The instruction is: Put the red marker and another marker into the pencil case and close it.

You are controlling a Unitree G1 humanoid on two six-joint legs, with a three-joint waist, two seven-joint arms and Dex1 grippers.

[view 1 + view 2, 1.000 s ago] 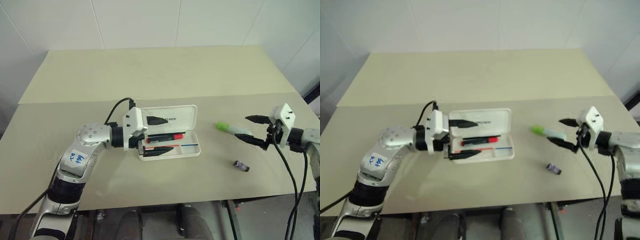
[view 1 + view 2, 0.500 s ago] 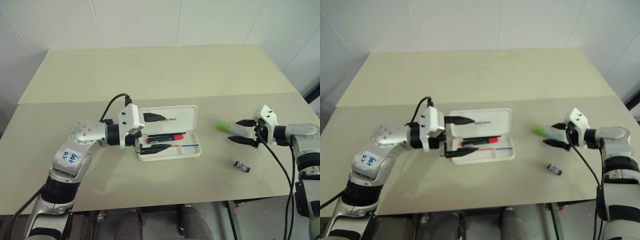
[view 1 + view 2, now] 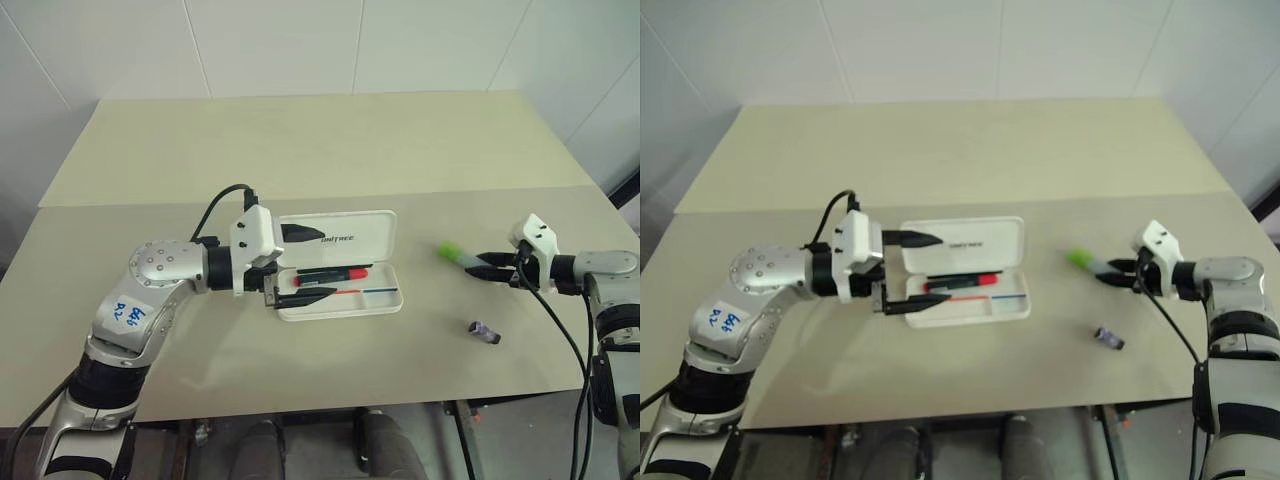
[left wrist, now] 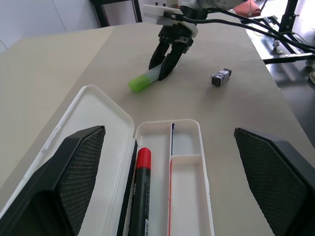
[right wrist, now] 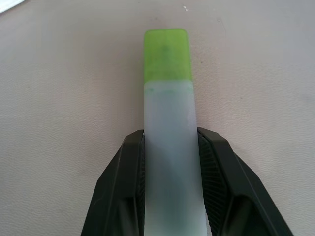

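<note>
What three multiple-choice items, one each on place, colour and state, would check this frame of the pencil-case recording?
1. Where is the red marker?
A. Inside the open pencil case
B. On the table beside the dark stub
C. In the left gripper

2. What colour is the cap of the marker between the right gripper's fingers?
A. Red
B. Lime green
C. Blue

3. How does the left gripper stand?
A. Shut on the case lid
B. Shut on the red marker
C. Open, holding nothing

Answers: 1 A, it lies in the case's tray beside the lid. 2 B, the right wrist view shows a green cap on a pale barrel. 3 C, its fingers stand wide apart.
</note>
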